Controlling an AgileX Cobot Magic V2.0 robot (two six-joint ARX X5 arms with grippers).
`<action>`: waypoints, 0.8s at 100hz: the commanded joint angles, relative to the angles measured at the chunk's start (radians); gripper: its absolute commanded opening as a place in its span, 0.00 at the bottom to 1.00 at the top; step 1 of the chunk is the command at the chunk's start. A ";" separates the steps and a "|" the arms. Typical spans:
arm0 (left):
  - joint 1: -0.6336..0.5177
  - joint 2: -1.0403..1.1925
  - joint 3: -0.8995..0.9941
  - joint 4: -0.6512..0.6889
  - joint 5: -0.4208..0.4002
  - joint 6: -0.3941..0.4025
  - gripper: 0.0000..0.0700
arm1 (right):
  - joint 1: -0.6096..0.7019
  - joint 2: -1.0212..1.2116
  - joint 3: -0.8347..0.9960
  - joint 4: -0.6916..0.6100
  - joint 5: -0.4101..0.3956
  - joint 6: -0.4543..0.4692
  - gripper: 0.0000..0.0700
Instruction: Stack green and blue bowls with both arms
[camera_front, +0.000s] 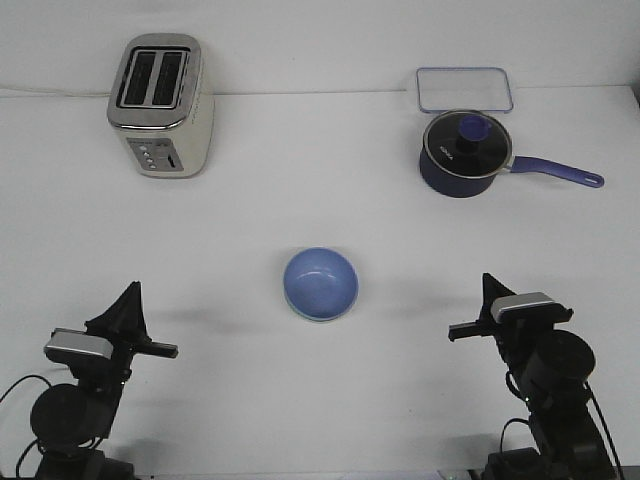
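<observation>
Closest to the camera you've got both arms raised at the near edge of the white table (320, 420). The left arm (65, 415) sits folded up in the bottom left corner, cables curling off its base, with its wrist tipped up so the left gripper (128, 300) points away from the camera toward the far side. The fingers look pressed together into one dark spike, nothing in them. The right arm (555, 400) mirrors it in the bottom right corner, elbow bunched, and the right gripper (490, 290) also aims forward; its fingers read as drawn together too and it's holding nothing. Both grippers are well apart from the bowls.

Middle of the table, roughly between the two arms but a bit further out, is the blue bowl (320, 280). It's sitting upright, and there's a thin pale green rim peeking out under its near edge, so the green bowl (316, 318) is underneath with the blue one nested inside it.

Further back on the left is a cream and chrome toaster (160, 105). Back right there's a dark navy saucepan (465, 152) with a glass lid, handle sticking out to the right, and just behind it a clear rectangular container lid (465, 90) lying flat.
</observation>
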 joint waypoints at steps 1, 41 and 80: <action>0.018 -0.046 -0.072 0.048 -0.002 -0.042 0.02 | 0.002 0.001 0.011 0.010 0.001 0.014 0.00; 0.123 -0.283 -0.265 -0.018 -0.001 -0.089 0.02 | 0.002 0.001 0.011 0.010 0.001 0.014 0.00; 0.142 -0.301 -0.270 -0.036 -0.002 -0.088 0.02 | 0.002 0.001 0.011 0.012 0.001 0.014 0.00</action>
